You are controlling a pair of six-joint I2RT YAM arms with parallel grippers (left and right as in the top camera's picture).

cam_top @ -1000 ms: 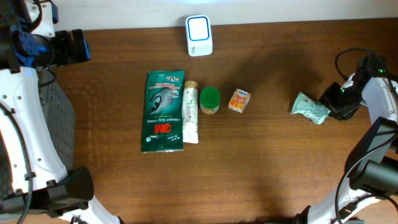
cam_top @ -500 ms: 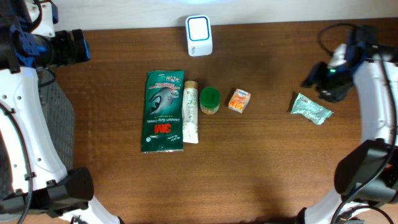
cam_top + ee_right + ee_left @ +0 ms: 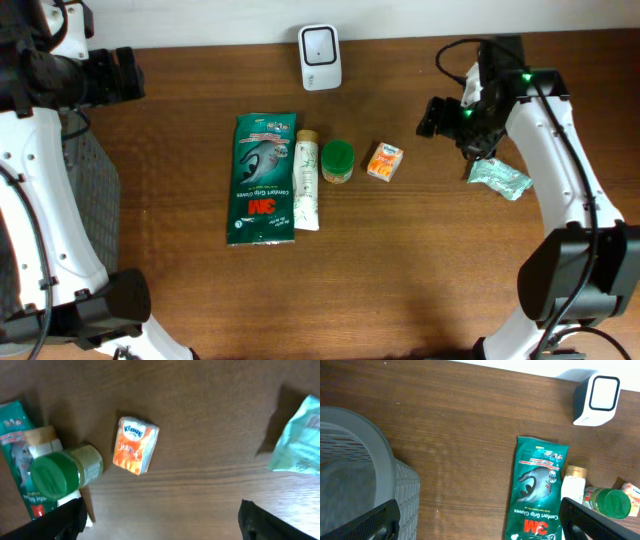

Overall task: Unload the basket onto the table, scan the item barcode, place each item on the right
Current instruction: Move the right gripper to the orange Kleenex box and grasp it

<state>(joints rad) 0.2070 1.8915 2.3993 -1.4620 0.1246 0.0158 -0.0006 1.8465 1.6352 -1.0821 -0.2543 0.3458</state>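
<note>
Looking down at a brown wooden table point(image 3: 420, 280) here. Got the white scanner point(image 3: 320, 57) standing at the far edge, a bit left of the middle.

Nearer than that, a row across the middle:
- green 3M gloves pack point(image 3: 264, 178) on the left
- white tube point(image 3: 306, 180) right up against its right side
- green-lidded jar point(image 3: 337, 161) just beside the tube's far end
- small orange tissue pack point(image 3: 384, 161) a little apart, further right

Then off to the right of all that, well apart from the scanner and lying flat on the wood: pale green packet point(image 3: 499, 178), kinda crumpled, gripped by nothing. Can't make out a barcode on it from any view.

Right claw point(image 3: 432, 115) hanging over bare wood between the tissue pack and the packet, slightly farther back than both and clear of the packet. Spread wide in the right wrist view, fingertips out at the two bottom corners, pinching nothing.

Left claw point(image 3: 118, 75) way over at the far left, up by the table's edge, beside a grey mesh basket point(image 3: 350, 460). Also spread wide and holding nothing. Looking out from there over the basket, the gloves pack and the scanner.
</note>
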